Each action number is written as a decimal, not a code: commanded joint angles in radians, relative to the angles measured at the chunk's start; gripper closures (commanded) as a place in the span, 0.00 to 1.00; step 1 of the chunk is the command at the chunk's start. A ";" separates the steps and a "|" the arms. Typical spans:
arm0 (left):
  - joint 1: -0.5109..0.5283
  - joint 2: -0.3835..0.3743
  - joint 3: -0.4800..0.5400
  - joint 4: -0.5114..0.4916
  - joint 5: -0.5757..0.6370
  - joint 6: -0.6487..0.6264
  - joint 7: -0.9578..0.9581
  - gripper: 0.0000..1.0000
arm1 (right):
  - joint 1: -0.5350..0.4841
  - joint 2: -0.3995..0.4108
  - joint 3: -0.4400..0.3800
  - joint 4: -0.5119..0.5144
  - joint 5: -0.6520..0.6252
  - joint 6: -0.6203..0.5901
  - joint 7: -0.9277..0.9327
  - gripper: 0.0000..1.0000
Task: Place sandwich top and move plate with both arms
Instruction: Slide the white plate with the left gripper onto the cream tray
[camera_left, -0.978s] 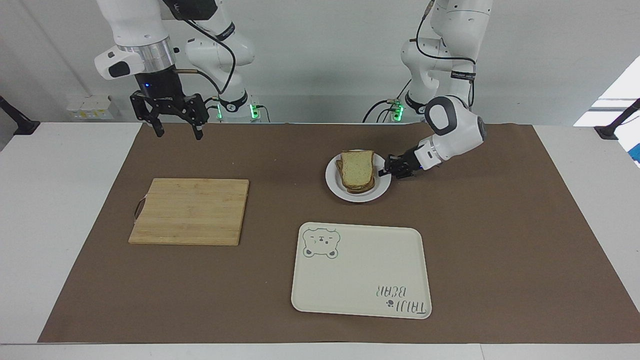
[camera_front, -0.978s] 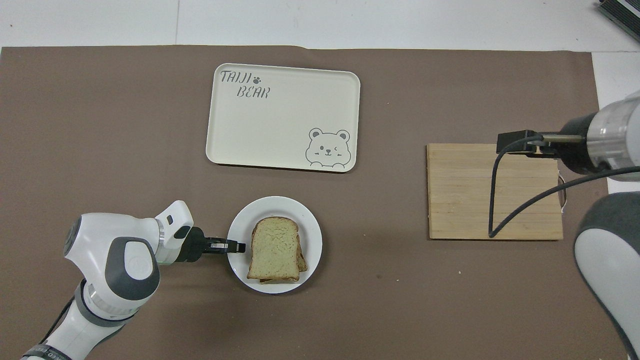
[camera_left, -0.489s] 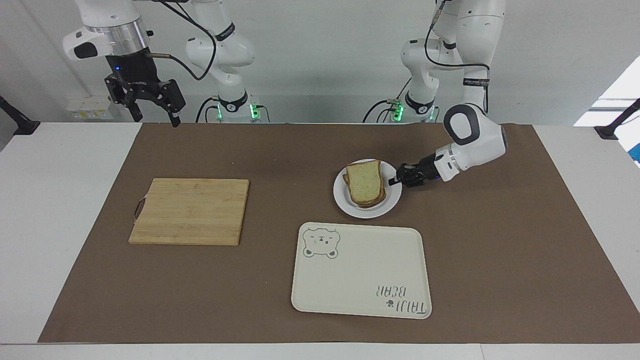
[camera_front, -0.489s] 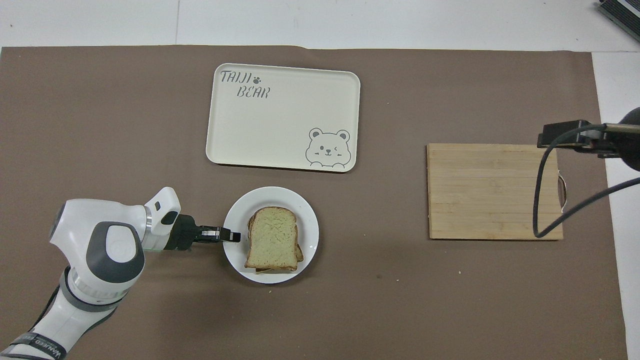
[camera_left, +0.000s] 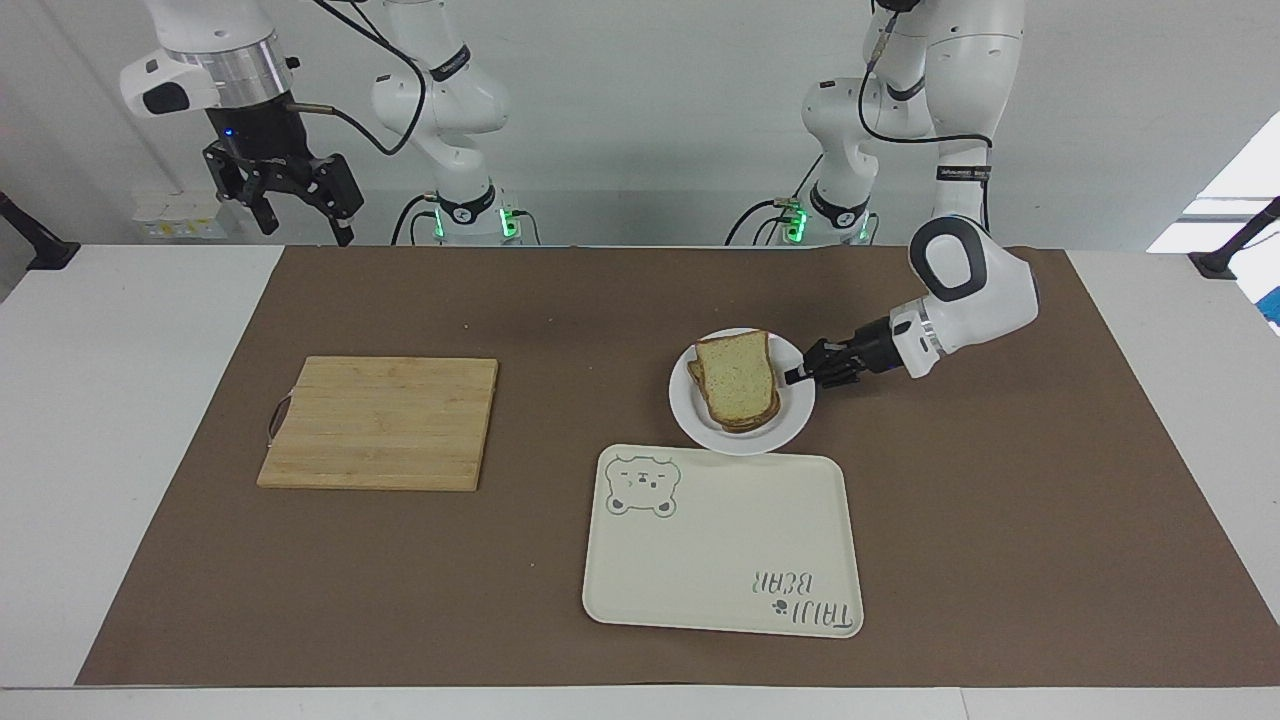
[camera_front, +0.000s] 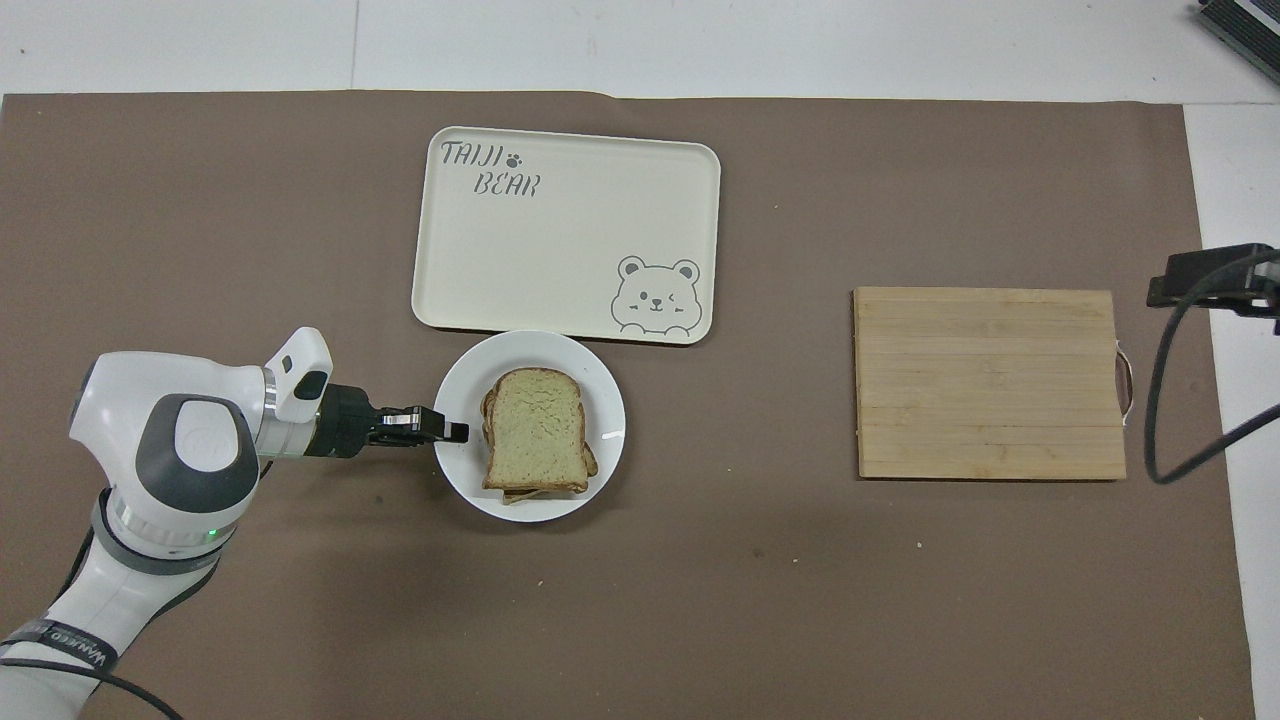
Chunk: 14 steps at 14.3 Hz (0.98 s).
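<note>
The sandwich top (camera_left: 738, 378), a pale greenish-tan slice with brown crust, lies on other slices on the small white plate (camera_left: 792, 424). It also shows in the overhead view (camera_front: 533, 430) on the plate (camera_front: 530, 355). My left gripper (camera_left: 797, 375) is shut on the plate's rim at the side toward the left arm's end, and shows in the overhead view too (camera_front: 455, 432). The plate's edge farthest from the robots meets the tray's near edge. My right gripper (camera_left: 305, 232) is open and empty, raised high near the table's edge at the right arm's end.
A cream rectangular tray (camera_left: 720, 540) with a bear drawing lies farther from the robots than the plate; it also shows in the overhead view (camera_front: 560, 240). A bamboo cutting board (camera_left: 380, 422) lies toward the right arm's end (camera_front: 990, 382). A brown mat covers the table.
The left gripper has carried the plate and sandwich away from the robots, up to the tray's edge. The right gripper has risen and moved out toward its own end of the table.
</note>
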 joint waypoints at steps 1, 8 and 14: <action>0.003 0.067 -0.009 0.121 -0.044 -0.014 -0.087 1.00 | -0.009 -0.025 0.018 -0.057 -0.013 -0.006 -0.067 0.00; -0.040 0.254 -0.017 0.448 0.015 -0.020 -0.199 1.00 | -0.013 -0.014 0.011 -0.054 0.007 -0.002 -0.071 0.00; -0.039 0.418 -0.015 0.624 0.025 -0.057 -0.196 1.00 | -0.019 -0.017 0.011 -0.057 0.062 -0.021 -0.065 0.00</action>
